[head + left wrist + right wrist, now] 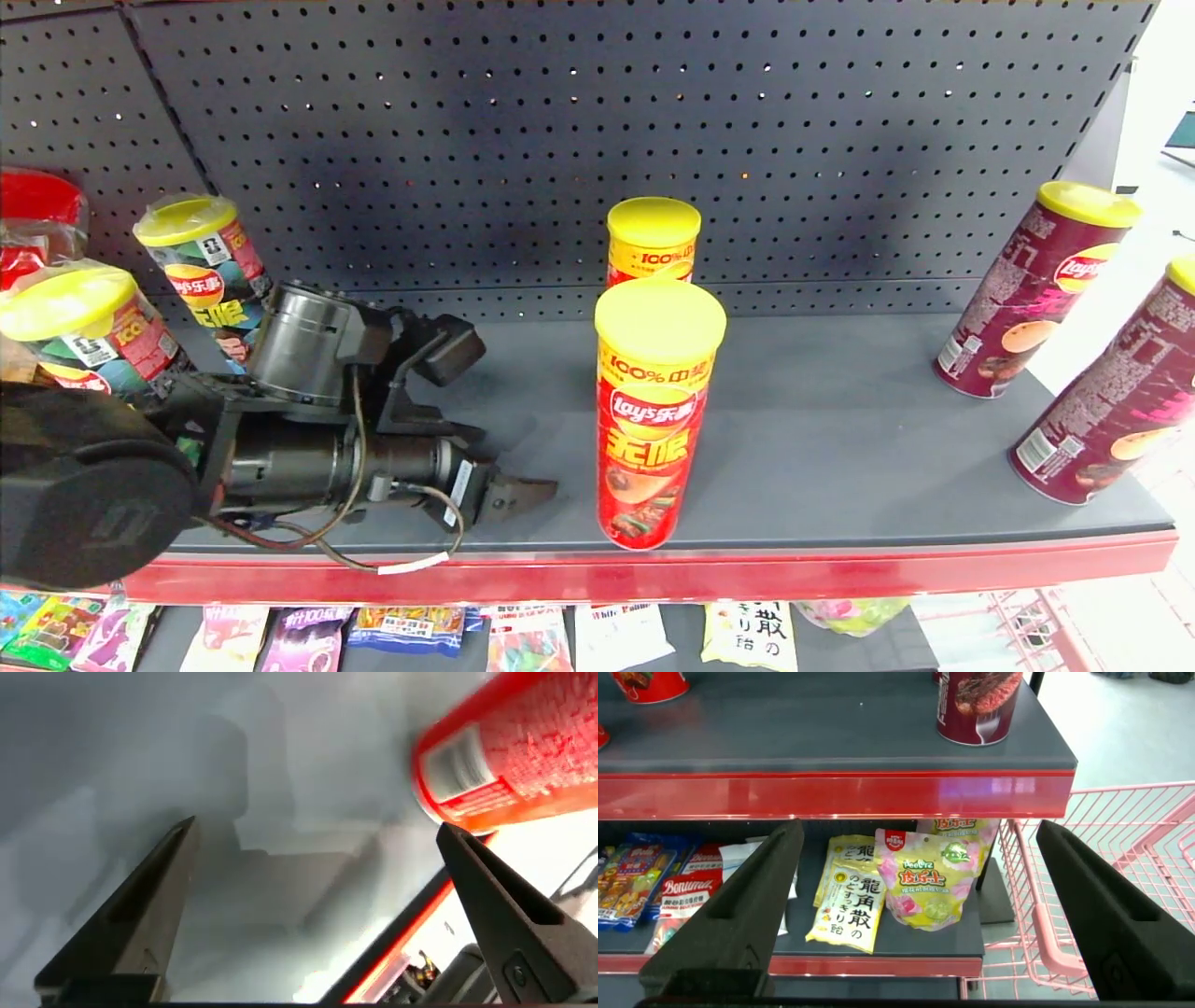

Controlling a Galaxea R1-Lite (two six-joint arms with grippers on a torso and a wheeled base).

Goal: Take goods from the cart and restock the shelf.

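A red chip can [653,420] with a yellow lid stands upright near the front edge of the grey shelf [840,439]. A second red can [652,238] stands right behind it. My left gripper [523,493] lies low over the shelf just left of the front can, open and empty. In the left wrist view its fingers [140,915] spread wide over the shelf, with the red can [509,756] off to one side. My right gripper [915,859] is open and empty in front of the shelf's red lip [831,793], beside the pink cart [1120,887].
Two purple cans [1036,289] [1111,392] stand at the shelf's right end. Two teal cans [205,261] [84,327] and a red-lidded jar [37,215] crowd the left. Snack bags [924,877] lie on the lower shelf. A pegboard [560,121] backs the shelf.
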